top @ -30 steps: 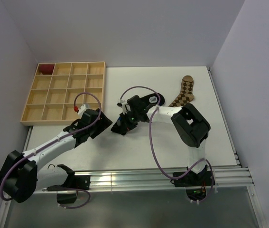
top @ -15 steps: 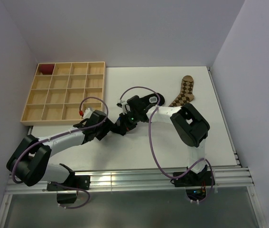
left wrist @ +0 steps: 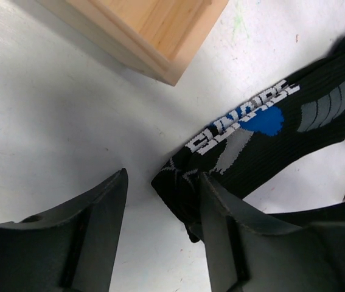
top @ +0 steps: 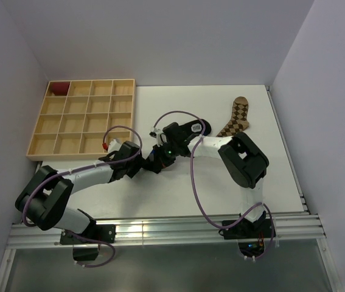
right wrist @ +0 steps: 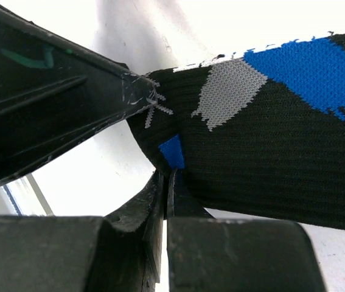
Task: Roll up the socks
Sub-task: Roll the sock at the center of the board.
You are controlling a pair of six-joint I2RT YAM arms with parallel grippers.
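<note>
The right gripper (right wrist: 166,182), jaws pressed shut, pinches the 7 o'clock end of the black sports sock (left wrist: 263,131) at table centre, while the left gripper (left wrist: 163,179) stands open at that end, and an argyle sock (top: 236,118) lies toward 2 o'clock.

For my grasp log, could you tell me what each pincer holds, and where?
The right pincer pinches the black sock at the edge of one end; the left pincer is open, holding nothing.
</note>
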